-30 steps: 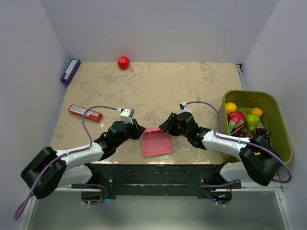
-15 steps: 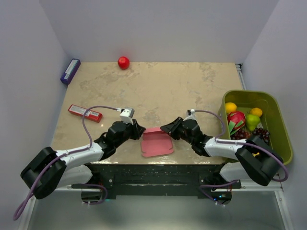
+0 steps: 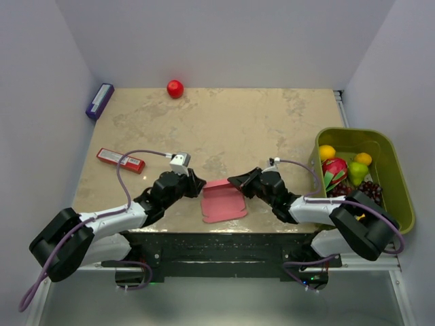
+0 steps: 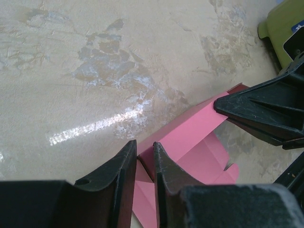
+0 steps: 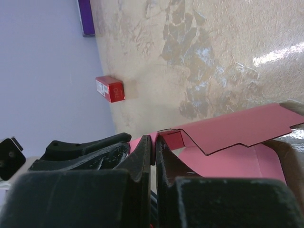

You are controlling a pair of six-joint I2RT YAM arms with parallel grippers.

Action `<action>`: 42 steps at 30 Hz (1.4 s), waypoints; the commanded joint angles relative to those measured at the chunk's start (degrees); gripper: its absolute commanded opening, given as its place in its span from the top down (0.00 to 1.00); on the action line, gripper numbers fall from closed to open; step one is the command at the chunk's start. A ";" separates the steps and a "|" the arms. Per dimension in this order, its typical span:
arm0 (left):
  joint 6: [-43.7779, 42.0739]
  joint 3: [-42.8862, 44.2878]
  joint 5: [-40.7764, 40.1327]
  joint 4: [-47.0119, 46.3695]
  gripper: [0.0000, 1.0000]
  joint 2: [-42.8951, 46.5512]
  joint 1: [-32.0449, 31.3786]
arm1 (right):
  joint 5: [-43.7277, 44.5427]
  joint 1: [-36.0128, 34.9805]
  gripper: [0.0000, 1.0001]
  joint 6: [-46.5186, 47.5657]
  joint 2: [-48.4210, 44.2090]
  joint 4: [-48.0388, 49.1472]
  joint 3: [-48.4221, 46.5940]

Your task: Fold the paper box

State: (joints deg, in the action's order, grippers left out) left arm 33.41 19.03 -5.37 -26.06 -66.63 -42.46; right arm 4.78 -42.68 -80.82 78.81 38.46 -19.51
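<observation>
Far left, a purple box (image 3: 99,100) is lying at the back corner of the table (image 3: 272,122), and a red packet (image 3: 120,160) is lying nearer the front; neither is taking part. A red ball (image 3: 175,88) is sitting at the back edge, well apart from the work. Left gripper (image 4: 142,154): its fingers are squeezing nearly together, pinching the left end of a raised pink panel. Paper box (image 3: 222,202): pink card, sitting at the near middle of the table between the two arms; most of it is lying flat on the surface, while one long panel is standing up along its crease, with notched tabs showing along the free edge. Right gripper (image 5: 153,142): its fingers are likewise closing to a thin slit, gripping the right end of the same panel. Far right, a green bin (image 3: 401,183) is holding fruit (image 3: 334,166), untouched. Progress, as a judgement: the fold is only getting started. One wall is being lifted, and the end flaps beside it are bent up; the other walls, flaps and tabs are showing no sign of being raised or tucked, so the greater part of the shaping is remaining.
</observation>
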 commanded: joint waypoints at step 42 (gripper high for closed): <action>-1.06 -6.99 -0.62 -0.56 0.78 0.63 -0.52 | 14.29 -5.31 0.34 24.03 1.79 -13.68 1.14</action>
State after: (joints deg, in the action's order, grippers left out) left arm 33.85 14.17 -6.72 -31.70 -64.16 -42.89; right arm 14.39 -48.31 -57.58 78.43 25.78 -19.70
